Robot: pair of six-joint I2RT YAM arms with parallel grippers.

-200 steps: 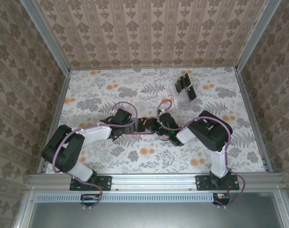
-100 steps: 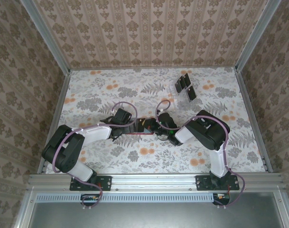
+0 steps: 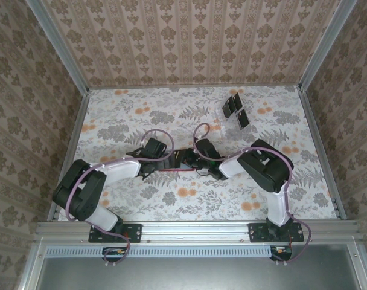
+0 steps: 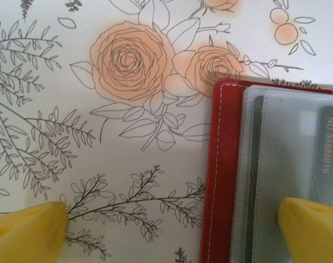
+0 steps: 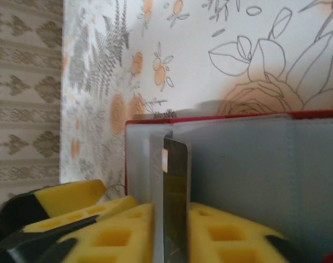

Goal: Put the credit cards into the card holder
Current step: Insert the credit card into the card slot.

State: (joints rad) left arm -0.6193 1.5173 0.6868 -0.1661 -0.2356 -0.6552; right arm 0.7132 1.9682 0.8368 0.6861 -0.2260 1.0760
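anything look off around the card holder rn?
Nothing spilled or damaged. One credit card stands edge-on between the pads of the right gripper, its far end just reaching into the open card holder: it looks only partly inserted. The left gripper is open, one fingertip over the holder.

Both arms: white tubular links (image 3: pixel 122 166) between bulky black joint housings (image 3: pixel 81 192). Purple cables (image 3: pixel 156 134) loop at mid-frame. Black base plates (image 3: pixel 114 231), lower frame. Left gripper fingertips (image 4: pixel 29 233): yellow foam. Right gripper fingertips (image 5: pixel 114 235): same, with square recesses.
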